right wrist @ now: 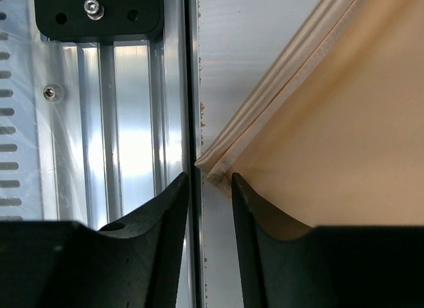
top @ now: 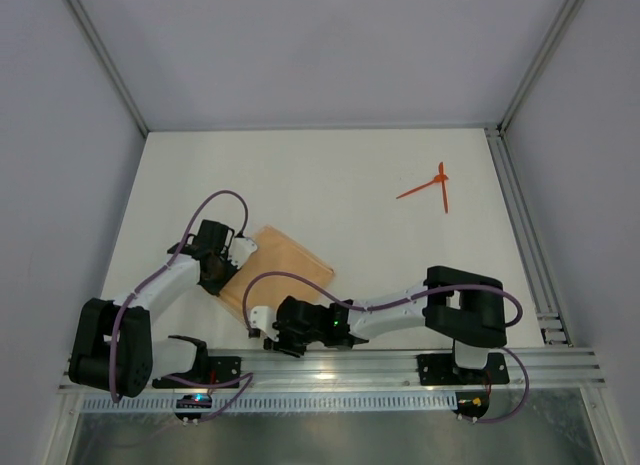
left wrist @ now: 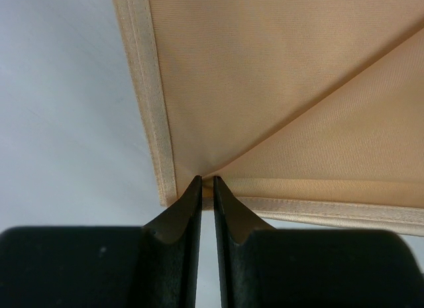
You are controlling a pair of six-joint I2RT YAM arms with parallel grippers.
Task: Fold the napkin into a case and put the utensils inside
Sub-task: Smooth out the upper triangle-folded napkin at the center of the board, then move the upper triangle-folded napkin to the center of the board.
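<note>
One white tabletop [top: 330,175] carries everything. On its near left lies a folded peach-orange cloth napkin [top: 285,265], flat, with one hemmed layer turned diagonally over another (clearest in the left wrist view). The left gripper [left wrist: 206,182] sits at the napkin's left corner. Its black jaws are nearly together, pinching the cloth where the diagonal fold meets the hem. The right gripper [right wrist: 209,179] is at the napkin's near corner, beside the ribbed aluminium rail [right wrist: 132,155]. Its jaws stand apart, and the stacked hemmed corner lies just ahead of the gap, unclamped. Well apart, at the far right, two thin orange-red plastic utensils [top: 441,179] lie crossed.
</note>
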